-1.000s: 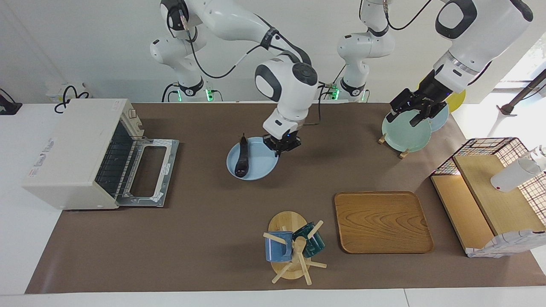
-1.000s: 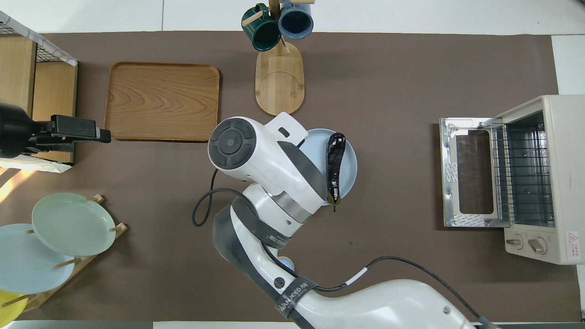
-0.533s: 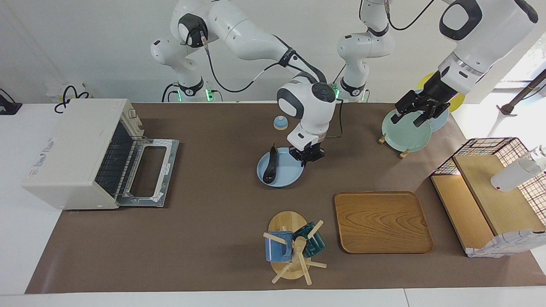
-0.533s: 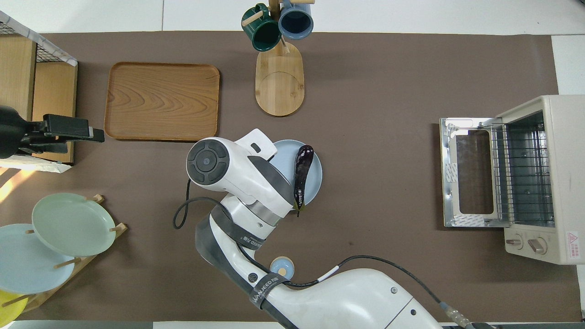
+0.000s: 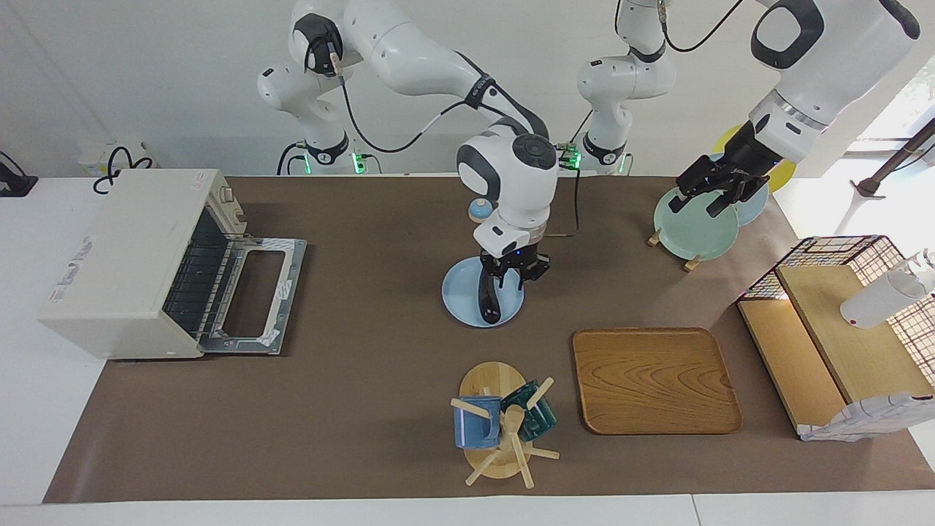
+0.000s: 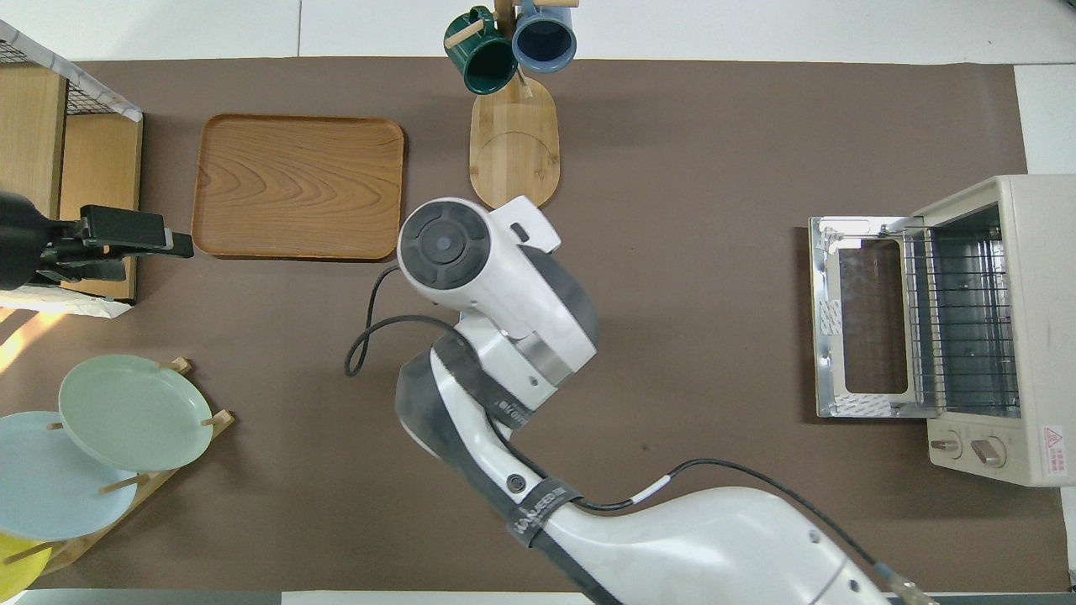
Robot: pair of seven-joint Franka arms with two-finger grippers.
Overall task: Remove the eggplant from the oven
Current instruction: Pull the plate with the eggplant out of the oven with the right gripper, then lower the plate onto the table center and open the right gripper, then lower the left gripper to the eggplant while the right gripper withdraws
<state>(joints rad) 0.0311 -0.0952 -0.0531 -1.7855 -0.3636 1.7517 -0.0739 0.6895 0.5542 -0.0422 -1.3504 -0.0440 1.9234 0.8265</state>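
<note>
Eggplant (image 5: 488,301) is lying on the light blue plate (image 5: 459,298). I am seeing my right gripper (image 5: 513,272) hanging just over it, grip unreadable. Left gripper (image 5: 707,191) is waiting spread over the plate rack (image 5: 676,245).

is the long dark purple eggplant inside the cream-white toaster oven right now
No, the long dark purple eggplant lies on the round light blue plate mid-table, apart from the cream-white toaster oven.

Plates (image 5: 482,296) four — mugs (image 5: 475,427) two — tray (image 5: 655,380) one.

Wooden tray (image 5: 655,380) beside mug rack (image 5: 502,427).
</note>
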